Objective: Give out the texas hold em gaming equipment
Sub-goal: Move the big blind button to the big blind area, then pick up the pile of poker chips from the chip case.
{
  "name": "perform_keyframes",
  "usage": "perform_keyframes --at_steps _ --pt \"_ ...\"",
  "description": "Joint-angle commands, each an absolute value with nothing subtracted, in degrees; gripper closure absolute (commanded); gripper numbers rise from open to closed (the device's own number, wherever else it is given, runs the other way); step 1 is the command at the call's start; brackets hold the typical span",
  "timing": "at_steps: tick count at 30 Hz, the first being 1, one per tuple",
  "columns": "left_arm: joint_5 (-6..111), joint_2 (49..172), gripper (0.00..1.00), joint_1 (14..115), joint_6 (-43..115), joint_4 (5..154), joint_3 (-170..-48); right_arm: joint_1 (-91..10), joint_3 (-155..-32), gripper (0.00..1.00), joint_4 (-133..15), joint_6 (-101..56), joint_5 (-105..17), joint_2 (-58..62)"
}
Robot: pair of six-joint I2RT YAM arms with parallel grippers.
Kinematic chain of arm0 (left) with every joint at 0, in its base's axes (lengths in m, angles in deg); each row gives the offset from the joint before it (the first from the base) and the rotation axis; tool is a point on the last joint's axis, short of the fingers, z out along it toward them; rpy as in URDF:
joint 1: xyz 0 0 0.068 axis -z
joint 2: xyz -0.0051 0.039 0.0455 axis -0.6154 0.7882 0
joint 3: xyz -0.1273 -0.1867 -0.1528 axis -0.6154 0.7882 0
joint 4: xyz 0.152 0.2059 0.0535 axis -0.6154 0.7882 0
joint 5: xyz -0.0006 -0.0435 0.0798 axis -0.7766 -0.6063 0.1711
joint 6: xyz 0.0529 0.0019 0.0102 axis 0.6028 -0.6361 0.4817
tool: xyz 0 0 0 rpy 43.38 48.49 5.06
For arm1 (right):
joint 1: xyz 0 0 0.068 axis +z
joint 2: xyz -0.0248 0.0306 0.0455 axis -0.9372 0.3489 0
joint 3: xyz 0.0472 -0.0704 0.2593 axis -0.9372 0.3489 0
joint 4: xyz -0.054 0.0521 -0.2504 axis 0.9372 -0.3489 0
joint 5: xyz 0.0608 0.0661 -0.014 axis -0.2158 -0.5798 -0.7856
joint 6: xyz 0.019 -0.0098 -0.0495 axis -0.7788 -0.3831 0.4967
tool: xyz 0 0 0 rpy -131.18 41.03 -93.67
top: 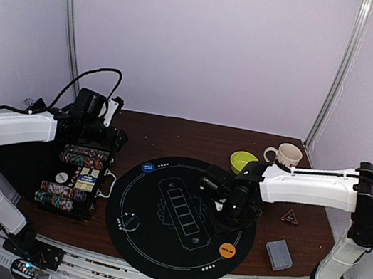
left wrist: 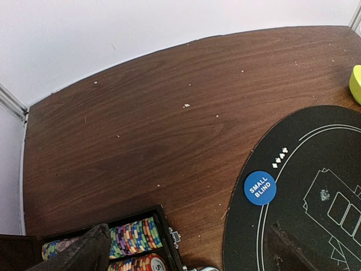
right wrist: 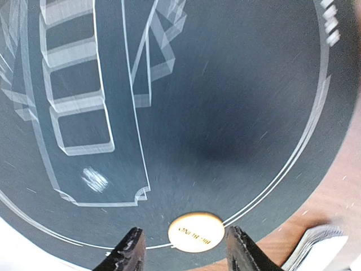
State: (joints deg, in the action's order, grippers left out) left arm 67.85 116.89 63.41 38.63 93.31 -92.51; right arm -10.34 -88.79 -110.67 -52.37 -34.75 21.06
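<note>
Your right claw (right wrist: 186, 251) is hanging spread open at bottom centre, the pale round disc (right wrist: 196, 230) lying between its fingers on the black mat (right wrist: 225, 113). By closing too high, you would be risking the thin disc skidding off.

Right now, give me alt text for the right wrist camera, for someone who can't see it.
The right gripper hangs open over a round black mat, a pale disc lying between its fingers. White card outlines mark the mat; a stack of cards sits on the wooden table at lower right.
</note>
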Motion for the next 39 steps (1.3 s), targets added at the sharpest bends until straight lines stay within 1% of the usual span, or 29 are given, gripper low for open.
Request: perform_keyframes --at_steps 1,4,7,8,10,14,16,22,27,30,32,35,36,37,39 --pt "68.5 116.8 0.02 62.9 39.8 92.8 -93.9 -16.3 -89.8 0.48 -106.3 -52.2 -36.0 14.2" --pt "69.0 117.3 0.02 62.9 40.0 95.4 -95.6 -20.3 -88.7 0.46 -102.7 -52.2 -34.7 10.8" --pt "68.8 115.5 0.02 62.9 38.7 98.0 -96.1 -23.4 -86.7 0.37 -98.7 -50.1 -33.1 7.8" --pt "68.6 115.0 0.02 62.9 38.1 99.1 -96.3 -24.0 -86.4 0.36 -97.9 -48.8 -31.8 7.4" --pt "68.2 114.5 0.02 62.9 36.2 103.7 -97.2 -24.6 -87.4 0.32 -98.4 -45.3 -28.8 7.8" --pt "66.7 113.1 0.02 63.0 30.6 115.3 -99.6 -25.3 -90.1 0.26 -98.4 -38.3 -27.2 9.6" --pt "66.3 111.2 0.02 63.0 27.6 120.5 -99.6 -25.5 -91.6 0.25 -98.1 -35.5 -26.5 10.1" --pt "65.8 104.8 0.11 63.2 16.7 133.4 -97.2 -26.0 -90.5 0.24 -93.0 -29.6 -28.7 10.5" --pt "66.1 102.1 0.22 63.5 10.6 146.4 -95.5 -26.1 -90.3 0.22 -91.9 -25.2 -31.2 12.2" --pt "67.5 100.0 0.21 63.5 8.1 153.0 -92.8 -26.1 -91.6 0.22 -92.5 -23.3 -31.8 13.9" --pt "68.5 98.2 0.19 63.5 7.4 154.1 -90.2 -26.2 -91.9 0.22 -92.2 -22.7 -32.3 14.6" --pt "66.2 99.7 0.18 63.4 8.1 151.7 -85.9 -26.1 -90.8 0.22 -90.8 -22.6 -33.3 14.5" --pt "65.9 100.7 0.2 63.4 8.5 150.5 -84.3 -26.1 -90.3 0.21 -90.4 -22.6 -33.4 14.3" --pt "66.0 101.6 0.25 63.3 8.7 149.3 -83.5 -26.2 -89.9 0.21 -90.2 -22.4 -33.3 14.1" --pt "66.5 102.9 0.29 62.5 9.0 147.4 -82.8 -26.2 -89.0 0.21 -90.1 -22.3 -32.7 14.0"
